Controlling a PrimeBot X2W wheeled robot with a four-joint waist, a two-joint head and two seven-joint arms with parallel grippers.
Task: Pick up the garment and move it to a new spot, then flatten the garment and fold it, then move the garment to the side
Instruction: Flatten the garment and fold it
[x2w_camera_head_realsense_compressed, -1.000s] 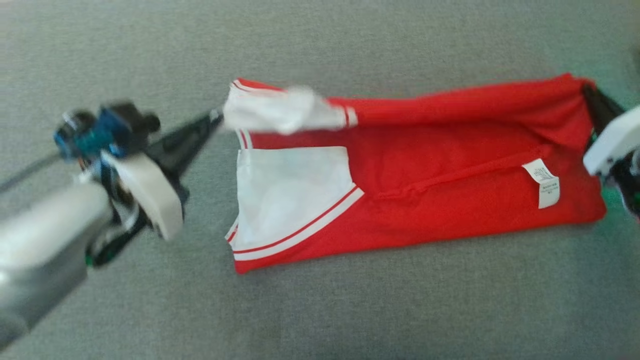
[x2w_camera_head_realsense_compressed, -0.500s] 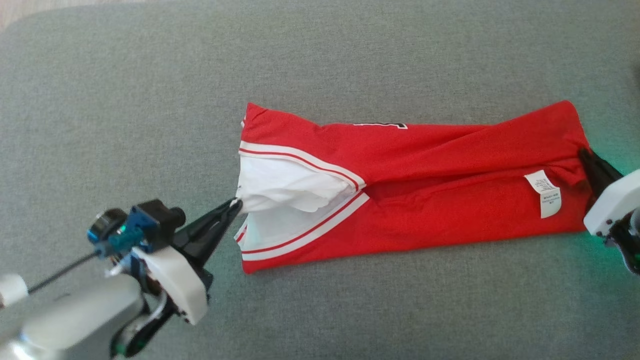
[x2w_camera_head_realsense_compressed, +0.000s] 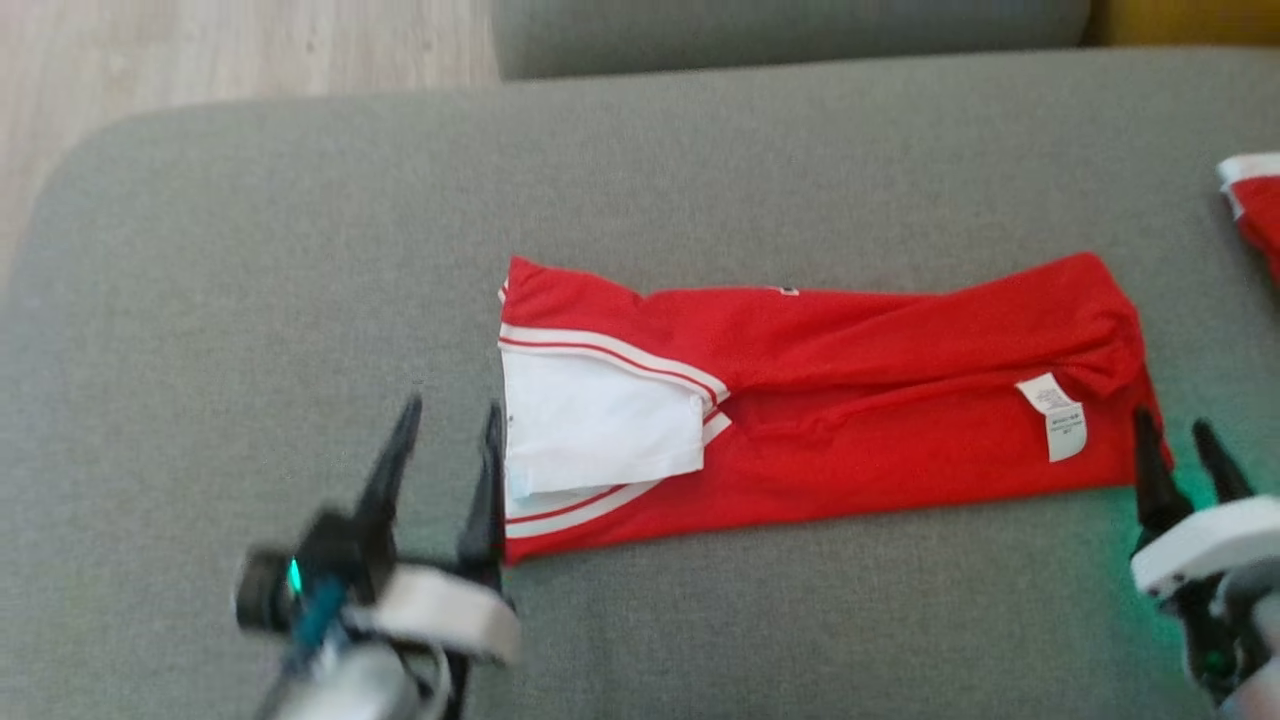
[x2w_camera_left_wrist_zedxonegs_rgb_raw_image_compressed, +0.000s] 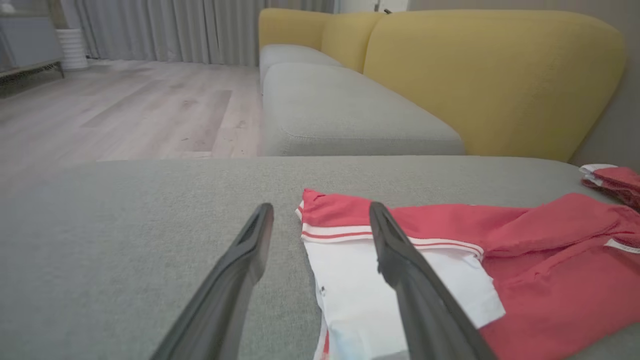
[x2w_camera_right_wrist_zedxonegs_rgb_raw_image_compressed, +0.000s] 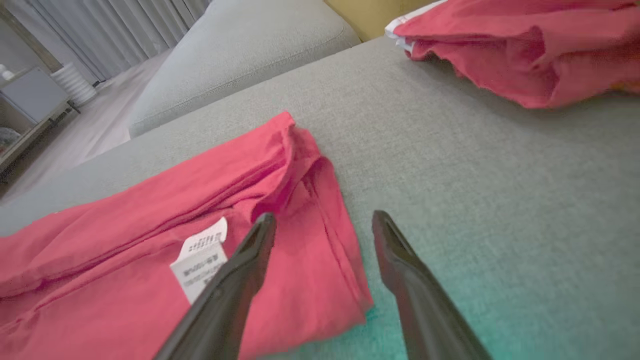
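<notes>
A red garment (x2w_camera_head_realsense_compressed: 850, 400) with white trim lies folded in a long strip in the middle of a grey upholstered seat (x2w_camera_head_realsense_compressed: 300, 250). The left gripper (x2w_camera_head_realsense_compressed: 452, 405) at its white end and the right gripper (x2w_camera_head_realsense_compressed: 1170, 420) at the other end both stand spread apart, holding nothing. Beyond are a pale wooden floor (x2w_camera_left_wrist_zedxonegs_rgb_raw_image_compressed: 125, 110), a yellow sofa back (x2w_camera_left_wrist_zedxonegs_rgb_raw_image_compressed: 500, 75) and grey curtains (x2w_camera_left_wrist_zedxonegs_rgb_raw_image_compressed: 175, 25).

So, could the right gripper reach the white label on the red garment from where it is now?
Probably yes: the right gripper is open just beside the label, which lies exposed on top of the garment.
</notes>
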